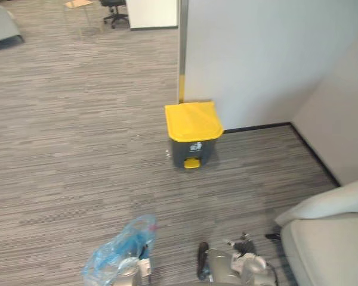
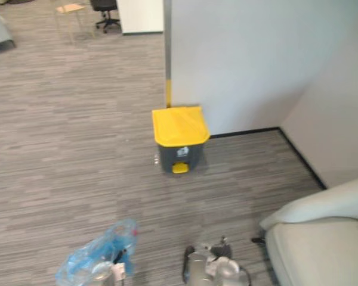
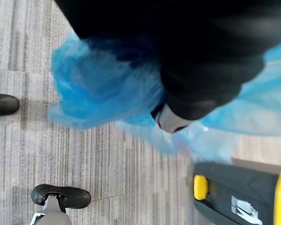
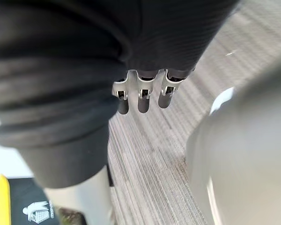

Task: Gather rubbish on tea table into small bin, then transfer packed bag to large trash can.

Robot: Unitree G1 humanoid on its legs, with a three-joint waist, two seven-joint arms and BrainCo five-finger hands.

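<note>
Crumpled translucent blue rubbish bag (image 1: 116,253) bunched around left hand (image 3: 201,65), above carpet (image 1: 77,149), well short of yellow-lidded grey trash can (image 1: 193,134); fingers buried in plastic, grip impossible to tell. Right hand (image 4: 140,96) hanging, fingers straight, empty.

We saw the crumpled, translucent blue bag (image 1: 119,253) bunched up against our left hand (image 3: 187,89), while the large trash can (image 1: 193,134), dark grey with a shut yellow lid and a yellow pedal, stood upright well ahead of that hand, apart from the bag.
</note>
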